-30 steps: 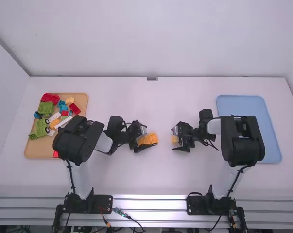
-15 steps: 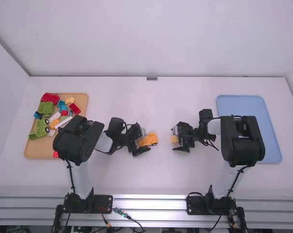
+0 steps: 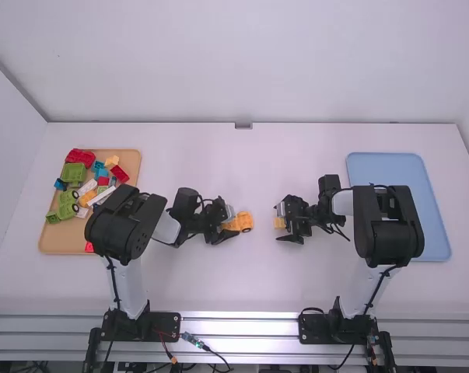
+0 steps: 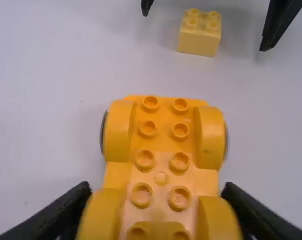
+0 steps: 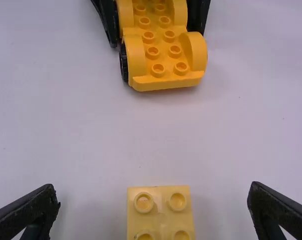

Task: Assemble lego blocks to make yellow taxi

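"Largest first: what do we list?"
"Item one, the white worktop (image 3: 250, 284). Item two, the blue tray (image 3: 409, 167), at our right. Item three, the tan tray (image 3: 59, 245), at our left, stocked with loose bricks in green, red, blue, white and yellow."
"And our claws?"
"Left claw (image 3: 230, 223), near the middle of the worktop: closed in on both sides of item four, the yellow car base (image 3: 242, 223), studs up, with black wheels. Right claw (image 3: 281, 223), facing it: spread wide, gripping nothing."
"Smallest piece?"
"Item five, the pale yellow block (image 5: 161, 212), two studs by two, studs up. We find it between the right claw's parted fingers (image 5: 28, 212), touching neither, and apart from the car base."
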Action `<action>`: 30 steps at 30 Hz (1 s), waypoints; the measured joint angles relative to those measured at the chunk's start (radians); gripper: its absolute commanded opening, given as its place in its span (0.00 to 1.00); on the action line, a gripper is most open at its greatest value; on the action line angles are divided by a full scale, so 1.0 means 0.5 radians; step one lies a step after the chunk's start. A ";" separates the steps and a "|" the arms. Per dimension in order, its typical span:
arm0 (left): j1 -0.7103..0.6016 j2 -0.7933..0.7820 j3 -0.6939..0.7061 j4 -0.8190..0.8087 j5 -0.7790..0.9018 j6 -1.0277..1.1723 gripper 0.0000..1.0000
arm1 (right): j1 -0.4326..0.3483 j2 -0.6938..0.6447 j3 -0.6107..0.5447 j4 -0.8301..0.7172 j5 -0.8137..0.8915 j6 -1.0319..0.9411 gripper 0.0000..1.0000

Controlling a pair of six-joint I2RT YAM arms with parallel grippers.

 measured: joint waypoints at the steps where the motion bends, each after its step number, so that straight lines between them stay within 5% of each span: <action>1: 0.000 0.000 0.000 -0.002 -0.004 0.001 0.60 | 0.000 0.000 -0.001 -0.001 0.001 0.000 0.99; 14: 0.000 -0.010 0.021 -0.185 0.108 0.298 0.52 | 0.000 0.000 -0.001 0.011 -0.003 0.031 0.87; 23: 0.002 -0.018 0.141 -0.512 0.196 0.629 0.42 | 0.000 0.000 0.000 0.047 0.005 0.145 0.66; 30: 0.002 -0.019 0.204 -0.659 0.216 0.739 0.40 | -0.001 0.000 0.000 0.050 0.008 0.141 0.67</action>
